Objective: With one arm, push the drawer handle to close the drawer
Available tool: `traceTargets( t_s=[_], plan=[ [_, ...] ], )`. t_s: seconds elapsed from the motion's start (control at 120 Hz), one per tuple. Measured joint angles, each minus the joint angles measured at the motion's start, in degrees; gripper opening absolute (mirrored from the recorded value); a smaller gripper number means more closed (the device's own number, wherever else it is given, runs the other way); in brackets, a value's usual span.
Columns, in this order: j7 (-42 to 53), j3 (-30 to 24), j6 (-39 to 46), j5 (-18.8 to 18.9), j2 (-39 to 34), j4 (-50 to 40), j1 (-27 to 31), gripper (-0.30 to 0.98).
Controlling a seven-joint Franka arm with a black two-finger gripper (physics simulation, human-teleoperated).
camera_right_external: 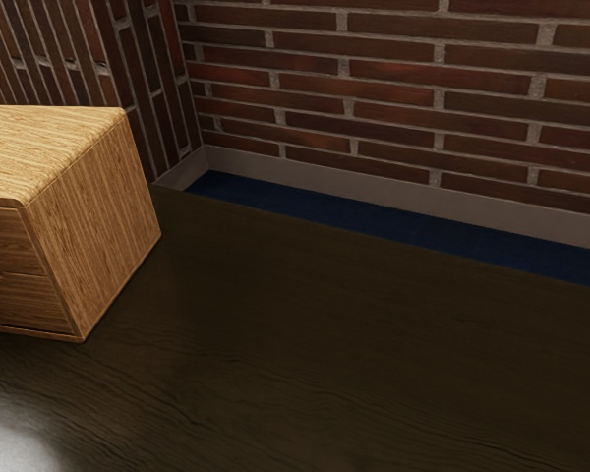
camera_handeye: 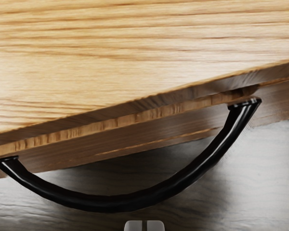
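Observation:
The light wooden cabinet stands at the exterior view's left, its darker drawer fronts partly cut off by the picture's edge. Seen from the hand, the cabinet top lies above a brown drawer front, with a narrow strip of lighter wood along its upper edge. A curved black handle stands out from that front. The grey fingertips of my gripper are together, beside the middle of the handle's curve on its outer side, with nothing between them. Whether the drawer sits fully in, I cannot tell.
The dark wooden tabletop extends from the cabinet toward the exterior view's right. Behind it are a blue strip, a pale skirting and a brick wall. Grey wood-grained surface lies below the handle.

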Motion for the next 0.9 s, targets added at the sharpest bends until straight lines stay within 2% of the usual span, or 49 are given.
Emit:
traceTargets(
  t_s=[0.3, 0.5, 0.717, 0.9],
  plan=[
    [0.0, 0.2, -1.1, 0.5, -5.6, -4.9, 0.7, -0.1],
    [-2.5, -1.1, -7.4, 3.9, -12.7, -5.3, 2.1, -0.09],
    [-6.0, -6.4, -16.4, 5.3, -19.2, -4.0, 6.5, 0.34],
    [-8.2, -7.1, -26.2, 4.6, -20.7, 4.2, 6.9, 0.53]
  ],
)
